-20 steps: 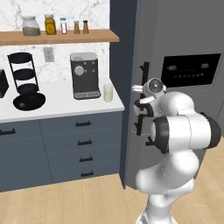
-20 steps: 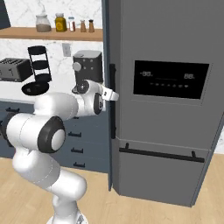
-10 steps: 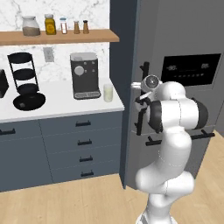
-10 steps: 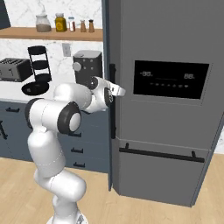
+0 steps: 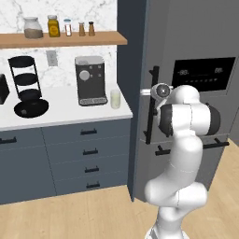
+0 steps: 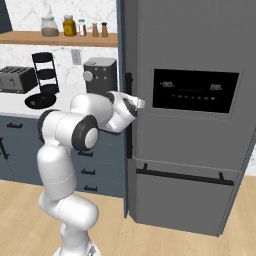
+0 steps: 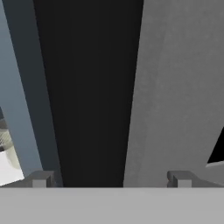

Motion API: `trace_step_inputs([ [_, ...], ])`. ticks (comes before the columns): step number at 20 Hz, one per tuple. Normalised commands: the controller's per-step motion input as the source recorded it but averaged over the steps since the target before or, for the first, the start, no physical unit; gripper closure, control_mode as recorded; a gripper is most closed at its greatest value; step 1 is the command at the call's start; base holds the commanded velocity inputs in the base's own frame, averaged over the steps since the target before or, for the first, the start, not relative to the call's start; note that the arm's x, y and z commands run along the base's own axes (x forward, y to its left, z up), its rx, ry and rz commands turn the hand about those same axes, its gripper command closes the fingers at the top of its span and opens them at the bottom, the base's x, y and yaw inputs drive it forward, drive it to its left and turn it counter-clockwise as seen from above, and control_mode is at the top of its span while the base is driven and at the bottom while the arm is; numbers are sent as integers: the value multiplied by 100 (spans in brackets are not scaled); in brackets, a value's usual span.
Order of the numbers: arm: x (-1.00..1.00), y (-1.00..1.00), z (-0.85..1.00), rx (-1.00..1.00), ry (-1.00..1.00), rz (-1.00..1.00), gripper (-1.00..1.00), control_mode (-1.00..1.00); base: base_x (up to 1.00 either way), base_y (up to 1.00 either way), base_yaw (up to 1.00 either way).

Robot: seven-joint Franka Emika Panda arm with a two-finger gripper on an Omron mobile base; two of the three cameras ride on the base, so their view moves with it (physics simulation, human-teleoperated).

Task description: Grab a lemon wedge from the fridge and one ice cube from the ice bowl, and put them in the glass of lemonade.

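Item: two-finger gripper of the white arm, fingers spread fully wide, nothing held, set close before the door face.

Item: tall dark grey two-door fridge, shut, with black vertical bar handle at its left edge, level with the wrist. The door was judged heavy and stiff; the rigid, smooth bar was judged the proper hold, taken across its width near mid-height.

Item: small pale yellow glass of lemonade, stood on the white worktop beside the dark coffee machine.

Item: wide shallow black ice bowl, further left on the worktop; its cube could not be made out.
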Motion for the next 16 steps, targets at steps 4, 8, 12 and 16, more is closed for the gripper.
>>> trace_step_inputs([
  [4, 63, 5, 0, -1, 2, -14, 100, -100, 0, 0, 0],
  [8, 4, 9, 12, 0, 8, -16, 100, -100, 0, 0, 0],
  [12, -16, 0, 37, 0, 11, -16, 100, -100, 0, 0, 0],
  [16, -24, 0, 60, 0, 11, -13, 100, -100, 0, 0, 0],
])
